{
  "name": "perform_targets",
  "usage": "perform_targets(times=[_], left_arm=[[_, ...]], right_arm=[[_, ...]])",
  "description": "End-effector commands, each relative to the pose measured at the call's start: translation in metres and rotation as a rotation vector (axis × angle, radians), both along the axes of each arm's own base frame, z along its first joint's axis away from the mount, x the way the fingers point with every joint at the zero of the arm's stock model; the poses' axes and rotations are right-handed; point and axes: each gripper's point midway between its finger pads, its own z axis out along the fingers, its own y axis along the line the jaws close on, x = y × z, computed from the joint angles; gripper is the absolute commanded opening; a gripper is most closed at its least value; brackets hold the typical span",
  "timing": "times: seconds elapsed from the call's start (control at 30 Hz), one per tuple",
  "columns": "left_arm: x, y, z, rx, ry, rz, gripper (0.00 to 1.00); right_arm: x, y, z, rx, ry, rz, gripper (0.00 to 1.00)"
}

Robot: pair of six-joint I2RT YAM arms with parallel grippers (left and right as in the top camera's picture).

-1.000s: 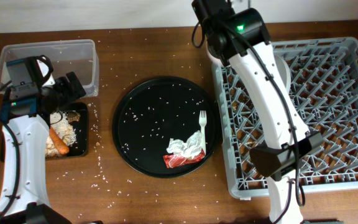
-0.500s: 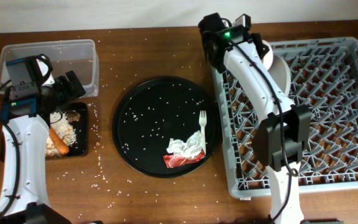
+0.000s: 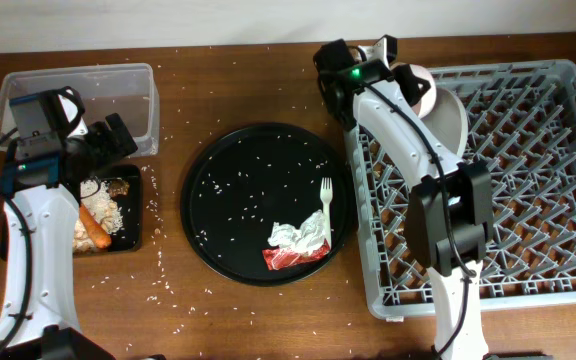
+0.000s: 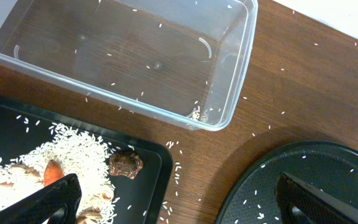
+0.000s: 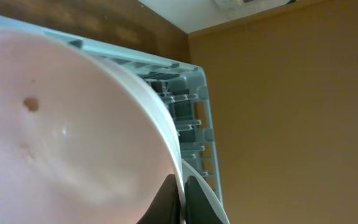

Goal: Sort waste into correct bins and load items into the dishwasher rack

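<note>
The right gripper (image 5: 180, 194) is closed on the rim of the white bowl (image 5: 61, 124). This pinch is shown in the right wrist view, where both fingers are pressed together on the thin edge. The location is given by the overhead view alone: the bowl is held at the far corner of the dishwasher rack (image 3: 528, 200), on the side toward the round black tray (image 3: 238, 190), just beside the pale grey plate (image 3: 456, 120), which stands tilted among the pegs. Whether the bowl touches the rack cannot be told.

The left gripper (image 4: 179, 202) is spread wide and nothing is held. In the left wrist view it is seen between the shallow black tray (image 4: 157, 155) and the round tray. Rice (image 4: 42, 155), a brown scrap (image 4: 126, 165) and the carrot (image 4: 53, 171) lie in the shallow tray; a few grains lie in the clear tub (image 4: 135, 56).

Only the overhead view shows the white fork (image 3: 326, 205), the crumpled napkin (image 3: 298, 235) and the red wrapper (image 3: 290, 258), all on the round tray.
</note>
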Motion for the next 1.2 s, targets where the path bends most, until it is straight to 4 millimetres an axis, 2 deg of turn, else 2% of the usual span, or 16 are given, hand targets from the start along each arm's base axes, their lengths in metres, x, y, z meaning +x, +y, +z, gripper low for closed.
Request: perform_targets(times=[0.0,0.17,0.23,0.27,0.3,0.4,0.47,0.57,0.63,0.67,0.73,0.77,0.87,0.93,1.1,1.17], left_arm=[[0.002,-0.002,0.007,-0.001,-0.019,-0.011,0.99],[0.002,-0.002,0.007,-0.001,-0.019,-0.011,0.99],[0.002,-0.002,0.007,0.0,-0.019,-0.012,0.99],[0.001,-0.002,0.006,-0.001,-0.018,-0.011,0.99],[0.001,-0.002,0.006,-0.001,-0.018,-0.011,0.99],[0.002,-0.002,0.007,-0.001,-0.019,-0.011,0.99],[0.002,-0.002,0.007,-0.001,-0.019,-0.011,0.99],[0.002,-0.002,0.007,-0.001,-0.019,-0.011,0.99],[0.001,-0.002,0.006,-0.001,-0.018,-0.011,0.99],[0.001,-0.002,0.006,-0.001,-0.018,-0.012,0.99],[0.001,-0.002,0.006,-0.001,-0.018,-0.012,0.99],[0.001,-0.002,0.006,-0.001,-0.018,-0.012,0.99],[-0.002,-0.003,0.003,-0.005,0.001,-0.012,0.99],[-0.005,-0.003,0.001,-0.009,0.015,-0.012,0.99],[-0.014,-0.011,-0.007,-0.027,0.064,-0.047,0.99],[-0.014,-0.032,-0.008,-0.013,0.07,-0.205,0.99]], right_arm=[[-0.005,0.008,-0.017,0.002,0.054,0.021,0.04],[-0.015,0.058,-0.017,-0.021,0.088,0.126,0.04],[-0.023,0.075,-0.021,-0.019,0.131,0.167,0.11],[-0.025,0.078,-0.021,-0.025,0.144,0.174,0.25],[-0.026,0.078,-0.021,-0.03,0.153,0.177,0.47],[-0.028,0.078,-0.021,-0.034,0.163,0.177,0.83],[-0.027,0.078,-0.018,-0.027,0.148,0.175,0.93],[-0.023,0.082,0.008,0.041,0.078,0.18,0.99],[-0.02,0.086,0.04,0.151,0.015,0.197,0.99],[-0.022,0.091,0.053,0.208,0.015,0.222,0.99],[-0.032,0.108,0.065,0.355,0.051,0.281,0.99],[-0.036,0.115,0.065,0.402,0.069,0.299,0.99],[-0.073,0.18,0.035,0.798,0.306,0.424,0.99],[-0.094,0.203,0.021,0.946,0.422,0.444,1.0],[-0.124,0.212,0.01,1.013,0.59,0.461,0.94],[-0.135,0.212,0.008,1.022,0.649,0.47,0.93]])
